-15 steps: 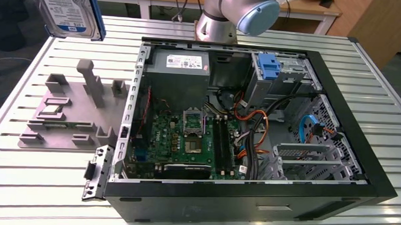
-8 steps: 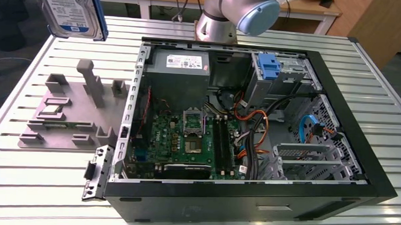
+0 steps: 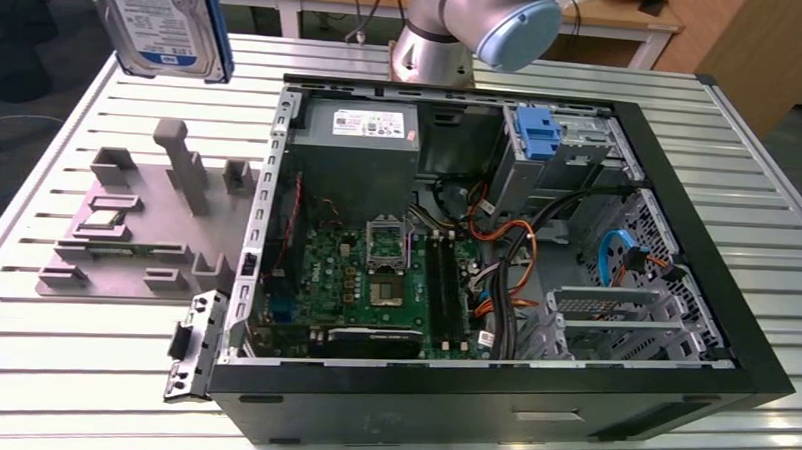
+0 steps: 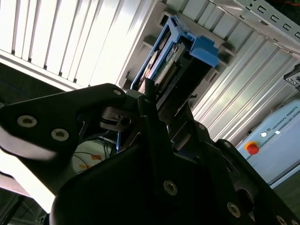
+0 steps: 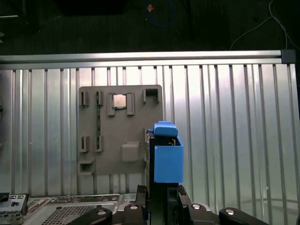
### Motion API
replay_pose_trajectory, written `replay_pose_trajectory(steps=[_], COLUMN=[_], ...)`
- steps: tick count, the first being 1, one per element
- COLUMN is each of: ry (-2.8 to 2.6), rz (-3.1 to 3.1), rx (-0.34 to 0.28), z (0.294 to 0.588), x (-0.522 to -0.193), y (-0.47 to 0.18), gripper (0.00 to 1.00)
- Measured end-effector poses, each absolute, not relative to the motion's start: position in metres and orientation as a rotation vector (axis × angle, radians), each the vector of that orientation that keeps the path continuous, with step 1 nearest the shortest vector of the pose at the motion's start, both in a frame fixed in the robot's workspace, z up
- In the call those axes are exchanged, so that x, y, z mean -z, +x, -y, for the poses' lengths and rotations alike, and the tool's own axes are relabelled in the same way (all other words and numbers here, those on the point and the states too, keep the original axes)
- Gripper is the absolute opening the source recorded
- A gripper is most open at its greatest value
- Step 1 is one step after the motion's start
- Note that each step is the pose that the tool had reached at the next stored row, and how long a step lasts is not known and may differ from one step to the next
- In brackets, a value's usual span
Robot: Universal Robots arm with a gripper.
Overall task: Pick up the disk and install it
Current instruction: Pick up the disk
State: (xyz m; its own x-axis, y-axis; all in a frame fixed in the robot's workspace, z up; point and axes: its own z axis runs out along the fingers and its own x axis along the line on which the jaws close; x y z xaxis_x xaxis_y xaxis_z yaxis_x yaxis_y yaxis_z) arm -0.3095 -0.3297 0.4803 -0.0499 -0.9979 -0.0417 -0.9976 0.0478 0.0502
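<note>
The disk (image 3: 161,22), silver with a blue-and-white label and a blue plastic frame, hangs upright high above the table's far corner at the exterior view's left. Its top runs out of that picture. In both wrist views my gripper (image 5: 161,194) is shut on it, and the disk's blue frame (image 5: 167,159) sticks out beyond the black fingers (image 4: 149,96) over the slatted table. The second wrist view shows the disk (image 4: 171,63) edge-on, its blue tab at the far end.
An open computer case (image 3: 663,374) lies on the slatted metal table (image 3: 89,374), showing the motherboard (image 3: 372,284), a grey power supply (image 3: 357,128), a blue bracket (image 3: 538,135) and a metal drive cage (image 3: 612,312). A grey parts holder (image 3: 134,226) stands beside the case. The arm's base (image 3: 434,46) rises behind it.
</note>
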Motion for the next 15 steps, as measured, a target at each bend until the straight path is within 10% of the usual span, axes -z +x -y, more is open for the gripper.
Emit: replay_pose_trajectory(steps=[15], ry=[2.162], rz=[2.271], rx=[0.102], z=[0.330], x=[-0.480], y=[-0.272], gripper=[0.35])
